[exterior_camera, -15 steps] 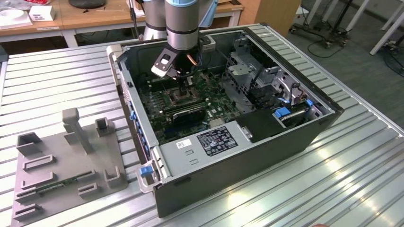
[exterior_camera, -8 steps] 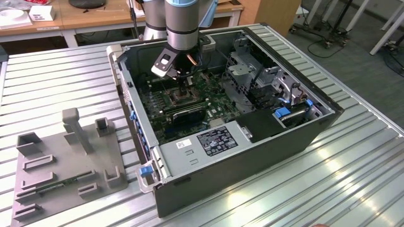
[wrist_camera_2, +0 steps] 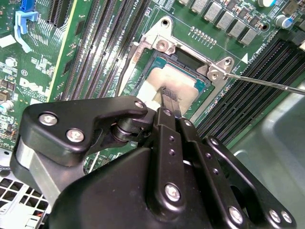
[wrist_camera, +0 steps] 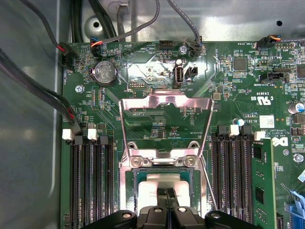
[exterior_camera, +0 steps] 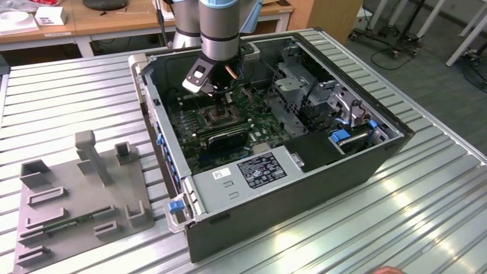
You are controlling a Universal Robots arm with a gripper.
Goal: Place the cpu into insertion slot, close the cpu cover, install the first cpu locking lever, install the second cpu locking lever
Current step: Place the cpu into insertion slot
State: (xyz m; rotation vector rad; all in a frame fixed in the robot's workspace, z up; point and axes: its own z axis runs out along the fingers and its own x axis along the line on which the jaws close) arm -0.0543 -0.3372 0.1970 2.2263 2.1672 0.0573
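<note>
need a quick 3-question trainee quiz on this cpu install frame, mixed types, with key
1. True or false: the cpu cover is closed over the cpu.
2. The end effector tips are over: A) the cpu, B) a memory slot, C) the round battery.
3. Fill in: the cpu lies in the ____.
Key: 1 false, the cover is swung open; 2 A; 3 insertion slot.
</note>
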